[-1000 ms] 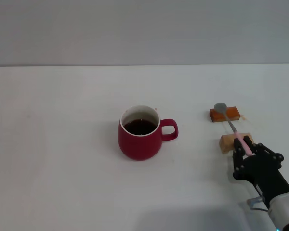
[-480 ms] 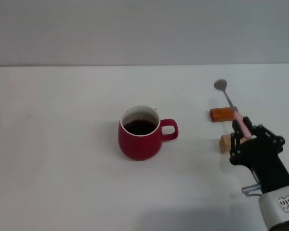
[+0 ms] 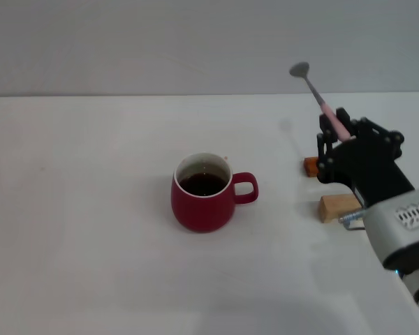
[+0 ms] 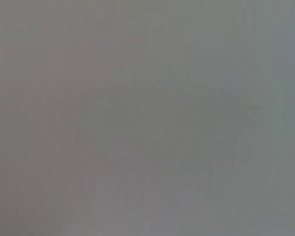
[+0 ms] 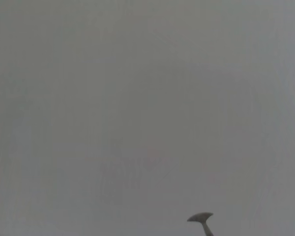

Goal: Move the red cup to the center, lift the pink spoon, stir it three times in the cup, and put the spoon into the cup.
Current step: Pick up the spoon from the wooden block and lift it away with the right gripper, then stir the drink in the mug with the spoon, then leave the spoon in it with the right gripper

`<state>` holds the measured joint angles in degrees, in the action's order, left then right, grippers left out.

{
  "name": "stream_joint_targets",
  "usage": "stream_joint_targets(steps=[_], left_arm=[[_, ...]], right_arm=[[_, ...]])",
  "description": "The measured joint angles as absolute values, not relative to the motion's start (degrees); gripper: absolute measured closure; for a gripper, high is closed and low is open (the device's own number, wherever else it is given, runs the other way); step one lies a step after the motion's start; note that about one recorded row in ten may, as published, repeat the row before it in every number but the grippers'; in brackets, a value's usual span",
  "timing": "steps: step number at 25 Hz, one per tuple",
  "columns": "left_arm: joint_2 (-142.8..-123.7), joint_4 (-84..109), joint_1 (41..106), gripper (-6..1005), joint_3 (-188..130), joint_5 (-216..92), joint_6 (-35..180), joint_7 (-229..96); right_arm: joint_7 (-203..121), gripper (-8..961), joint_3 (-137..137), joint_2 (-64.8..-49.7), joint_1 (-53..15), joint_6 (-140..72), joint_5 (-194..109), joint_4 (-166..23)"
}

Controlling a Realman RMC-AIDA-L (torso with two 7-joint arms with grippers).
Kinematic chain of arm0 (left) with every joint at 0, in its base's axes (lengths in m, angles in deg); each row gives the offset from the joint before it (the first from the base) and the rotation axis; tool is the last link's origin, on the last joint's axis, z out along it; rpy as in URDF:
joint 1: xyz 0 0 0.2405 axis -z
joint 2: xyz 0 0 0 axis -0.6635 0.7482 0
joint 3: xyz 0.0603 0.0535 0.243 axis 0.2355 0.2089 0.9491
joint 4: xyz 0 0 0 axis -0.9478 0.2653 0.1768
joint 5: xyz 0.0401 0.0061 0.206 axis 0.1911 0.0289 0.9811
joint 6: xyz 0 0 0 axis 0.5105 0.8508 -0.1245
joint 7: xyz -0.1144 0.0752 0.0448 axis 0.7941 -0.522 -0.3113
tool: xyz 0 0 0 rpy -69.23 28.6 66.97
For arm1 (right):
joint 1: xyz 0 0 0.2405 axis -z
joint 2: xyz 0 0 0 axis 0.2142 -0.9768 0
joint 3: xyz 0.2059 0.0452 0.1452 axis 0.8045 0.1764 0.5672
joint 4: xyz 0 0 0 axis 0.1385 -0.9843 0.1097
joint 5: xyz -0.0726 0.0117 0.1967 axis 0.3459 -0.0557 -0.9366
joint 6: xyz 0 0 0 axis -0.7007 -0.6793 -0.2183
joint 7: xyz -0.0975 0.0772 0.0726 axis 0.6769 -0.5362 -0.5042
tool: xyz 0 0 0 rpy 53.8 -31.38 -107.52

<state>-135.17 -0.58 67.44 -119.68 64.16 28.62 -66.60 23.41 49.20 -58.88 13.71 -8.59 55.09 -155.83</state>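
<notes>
The red cup stands at the middle of the white table, its handle toward the right, with dark liquid inside. My right gripper is shut on the pink handle of the pink spoon and holds it in the air to the right of the cup. The spoon tilts up and away, its silver bowl topmost. The spoon's bowl also shows in the right wrist view. The left gripper is out of view; the left wrist view shows only blank grey.
A tan wooden block lies on the table below my right gripper. An orange-brown block peeks out just behind it, mostly hidden by the gripper. The white table stretches to the left of the cup.
My right gripper has lifted the spoon off the two blocks and risen up and back. The spoon's bowl now stands high above the table. The cup has not moved.
</notes>
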Motion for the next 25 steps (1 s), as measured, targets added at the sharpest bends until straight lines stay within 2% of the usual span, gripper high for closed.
stream_joint_targets(steps=[11,14,15,19,23,24,25], left_arm=[[-135.15,-0.45,67.27,151,-120.99,64.17,28.61,-66.57],[-135.17,-0.45,67.19,152,-121.35,64.16,28.61,-66.52],[-135.22,-0.45,67.17,152,-121.37,64.17,28.61,-66.51],[-135.36,-0.45,67.09,152,-121.41,64.17,28.61,-66.49],[-135.53,-0.45,67.06,152,-121.85,64.26,28.65,-66.49],[-135.56,-0.46,67.06,152,-121.96,64.34,28.66,-66.49],[-135.59,-0.63,67.05,151,-122.05,64.38,28.68,-66.49]], right_arm=[[25.73,783,60.12,-59.24,15.98,-32.34,56.06,-168.28],[25.77,782,63.07,-60.69,17.22,-36.16,58.68,-169.81],[25.79,782,63.06,-62.02,18.11,-34.80,61.85,-169.35],[25.72,782,61.21,-63.13,18.94,-28.56,65.72,-167.07],[23.74,781,55.62,-61.49,17.35,-14.32,67.32,-162.11],[21.43,781,54.01,-60.73,16.65,-10.41,68.48,-160.36],[14.60,781,51.69,-59.32,15.58,-3.08,72.16,-156.82]])
